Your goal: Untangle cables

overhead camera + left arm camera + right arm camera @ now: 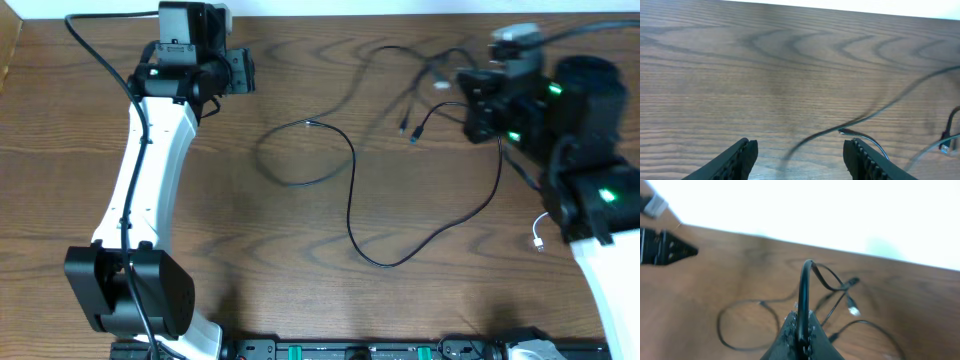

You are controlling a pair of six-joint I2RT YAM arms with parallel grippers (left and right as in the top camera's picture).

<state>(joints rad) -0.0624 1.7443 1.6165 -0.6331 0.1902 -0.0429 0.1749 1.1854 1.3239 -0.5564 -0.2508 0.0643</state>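
Note:
Thin black cables [350, 200] lie loose over the middle of the wooden table [200, 290], with a loop on the left and small plug ends [408, 130] toward the upper right. My right gripper [468, 105] is shut on one black cable [804, 290], which arches up out of the closed jaws [801, 330]. A short white cable end [540, 238] lies beside the right arm. My left gripper [246, 72] hovers at the upper left, apart from the cables. Its jaws [800, 155] stand open and empty, with a black strand [880, 110] on the table beyond them.
The table's far edge [840, 9] runs just behind the left gripper. The right arm's bulky body [580, 130] covers the table's right side. A black rail [380, 350] lines the front edge.

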